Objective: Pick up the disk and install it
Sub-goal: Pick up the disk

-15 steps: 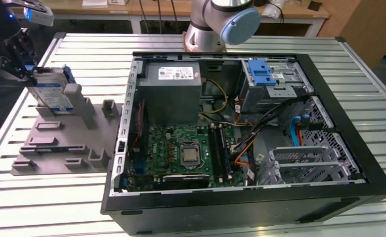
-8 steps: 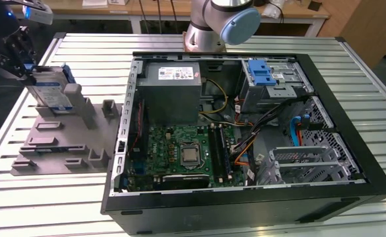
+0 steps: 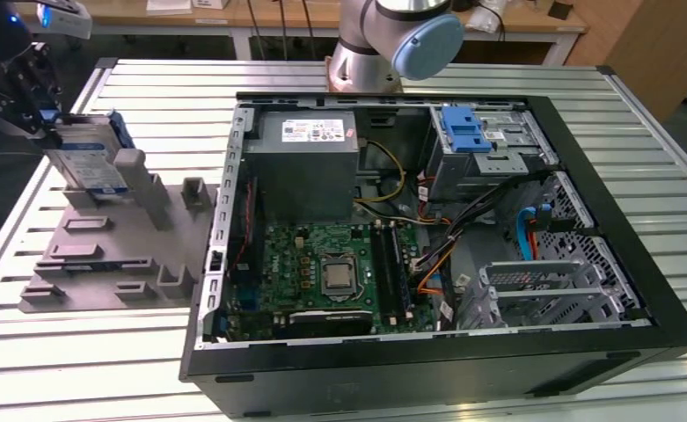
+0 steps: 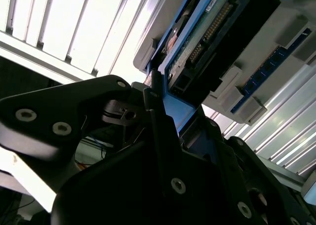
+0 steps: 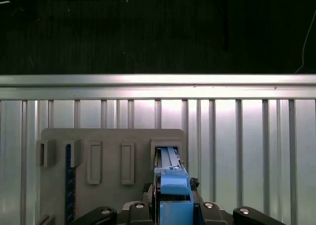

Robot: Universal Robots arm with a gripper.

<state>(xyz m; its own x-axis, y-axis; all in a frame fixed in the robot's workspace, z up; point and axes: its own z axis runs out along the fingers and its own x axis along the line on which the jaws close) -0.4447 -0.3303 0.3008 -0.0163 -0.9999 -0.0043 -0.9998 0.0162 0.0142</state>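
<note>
Slatted aluminium table, wooden desks behind it in the room. The open computer case lies on its side mid-table. Inside it there's a green motherboard, a big grey box right next to the board, and a blue latch on a metal cage in a corner.

Just beside the case, toward the exterior view's left, sits a grey holder tray. The disk stands on edge on the part of that tray away from the case. The gripper is on it, fingers pinched narrow on the disk's blue bracket. You can see that in both wrist views.
</note>
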